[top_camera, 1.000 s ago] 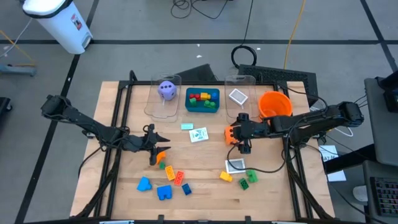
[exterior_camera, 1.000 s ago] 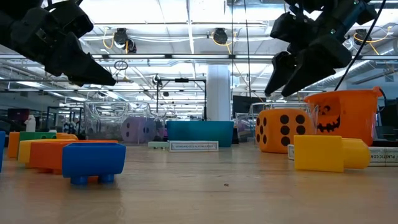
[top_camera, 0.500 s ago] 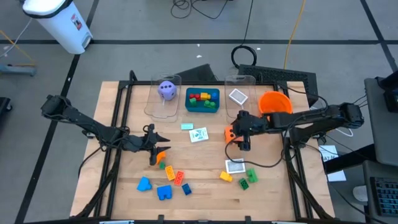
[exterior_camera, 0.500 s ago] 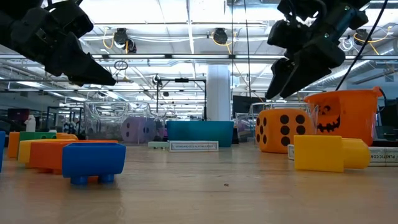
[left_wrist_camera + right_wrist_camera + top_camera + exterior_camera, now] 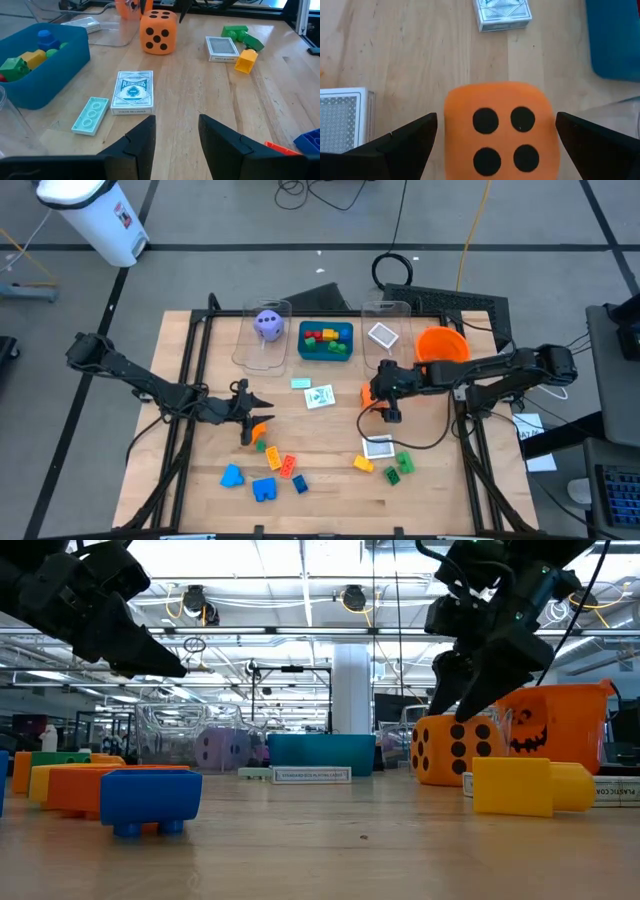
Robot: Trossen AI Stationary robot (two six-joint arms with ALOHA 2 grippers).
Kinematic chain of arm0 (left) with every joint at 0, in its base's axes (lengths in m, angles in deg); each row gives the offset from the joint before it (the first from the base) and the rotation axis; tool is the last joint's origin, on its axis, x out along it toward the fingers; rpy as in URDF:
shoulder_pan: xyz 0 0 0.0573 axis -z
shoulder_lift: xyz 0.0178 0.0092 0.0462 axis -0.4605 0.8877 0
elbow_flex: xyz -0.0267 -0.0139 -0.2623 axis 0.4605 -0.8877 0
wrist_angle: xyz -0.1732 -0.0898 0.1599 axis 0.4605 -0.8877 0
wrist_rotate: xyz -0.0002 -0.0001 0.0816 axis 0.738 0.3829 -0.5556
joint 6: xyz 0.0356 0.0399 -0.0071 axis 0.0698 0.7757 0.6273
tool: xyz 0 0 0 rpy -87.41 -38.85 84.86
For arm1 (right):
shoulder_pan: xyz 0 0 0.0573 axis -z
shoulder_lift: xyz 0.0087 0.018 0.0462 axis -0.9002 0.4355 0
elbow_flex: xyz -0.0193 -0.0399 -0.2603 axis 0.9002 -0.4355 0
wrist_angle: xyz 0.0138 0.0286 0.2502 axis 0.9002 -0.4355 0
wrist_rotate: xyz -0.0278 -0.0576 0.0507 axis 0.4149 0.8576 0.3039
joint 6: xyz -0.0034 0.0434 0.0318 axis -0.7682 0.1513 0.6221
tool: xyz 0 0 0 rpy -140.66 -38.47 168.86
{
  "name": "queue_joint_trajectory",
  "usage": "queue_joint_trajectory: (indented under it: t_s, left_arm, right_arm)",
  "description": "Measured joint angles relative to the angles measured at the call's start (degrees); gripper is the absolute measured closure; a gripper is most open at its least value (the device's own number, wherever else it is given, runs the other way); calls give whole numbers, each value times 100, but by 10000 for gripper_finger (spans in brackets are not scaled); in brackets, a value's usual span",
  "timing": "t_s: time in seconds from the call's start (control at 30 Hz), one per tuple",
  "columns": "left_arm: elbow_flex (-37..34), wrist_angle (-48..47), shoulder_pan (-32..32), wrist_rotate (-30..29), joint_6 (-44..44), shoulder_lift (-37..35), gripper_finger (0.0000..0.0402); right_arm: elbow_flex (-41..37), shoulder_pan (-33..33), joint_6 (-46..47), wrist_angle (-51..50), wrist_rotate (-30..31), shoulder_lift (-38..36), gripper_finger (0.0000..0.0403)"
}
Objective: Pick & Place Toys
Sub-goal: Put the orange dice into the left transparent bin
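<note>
An orange dotted die [image 5: 368, 393] rests on the table at centre right; it also shows in the right wrist view [image 5: 497, 135] and the low view [image 5: 452, 750]. My right gripper [image 5: 496, 120] is open just over it, one finger on either side, with wood showing only between the left finger and the die. My left gripper [image 5: 256, 412] is open and empty above the table's left middle, and its own wrist view [image 5: 175, 137] shows nothing between the fingers. A purple die [image 5: 267, 325] lies in a clear bin. Coloured bricks [image 5: 326, 337] fill the blue tray.
Two card packs [image 5: 320, 396] [image 5: 379, 446] and a teal flat brick [image 5: 301, 383] lie near the die. Blue, red, orange, yellow and green bricks [image 5: 264, 489] [image 5: 400, 465] are scattered along the near edge. An orange bowl [image 5: 443, 348] and a clear bin holding a card [image 5: 383, 335] stand at the far right.
My right gripper has gone down toward the orange die and a little toward the table's left edge, and its open fingers now straddle the die. The die has stayed in place.
</note>
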Motion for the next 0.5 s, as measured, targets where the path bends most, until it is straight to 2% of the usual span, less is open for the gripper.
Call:
queue_joint_trajectory:
  t_s: [0.5]
  left_arm:
    - [0,-1,1,2,-1,-1,249]
  right_arm:
    - [0,258,135,-105,-21,118,3]
